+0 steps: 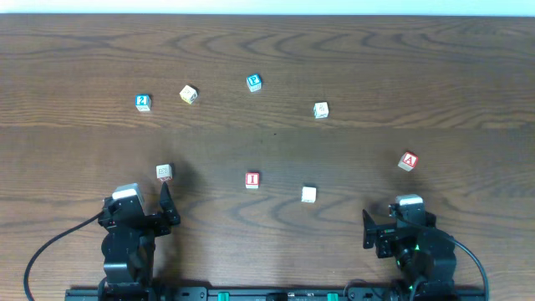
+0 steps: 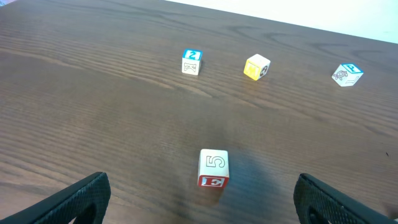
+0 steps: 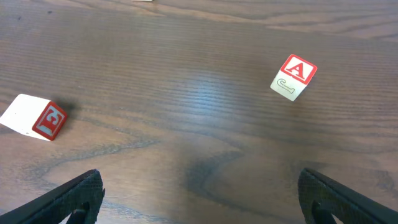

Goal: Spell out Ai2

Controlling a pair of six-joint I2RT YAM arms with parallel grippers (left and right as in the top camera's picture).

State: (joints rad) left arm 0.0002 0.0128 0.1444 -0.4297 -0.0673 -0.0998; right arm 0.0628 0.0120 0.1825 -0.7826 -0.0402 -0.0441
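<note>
Left end effector [image 2: 200, 206]: fingers spread wide, well above the bench [image 1: 468, 75].
Just ahead of it: 5 block [image 2: 213, 169], red E on its near face, in line with the gap between the fingers and in front of the farther blocks.
Far ahead: 2 block [image 2: 192, 61], slightly left; yellow block [image 2: 257, 66] to its right; second blue block [image 2: 346, 73] further right.
Right end effector [image 3: 199, 200]: also spread wide.
Ahead and right of it: A block [image 3: 294, 76], turned askew, well apart.
Ahead and left: white block [image 3: 36, 118] with a red-marked side.
Beyond that, leftward: I block [image 1: 252, 180], lying between the two end effectors.
Far ahead-left: green-marked block [image 1: 321, 109].
Count: eight blocks, all apart; one each of A, I and 2.
</note>
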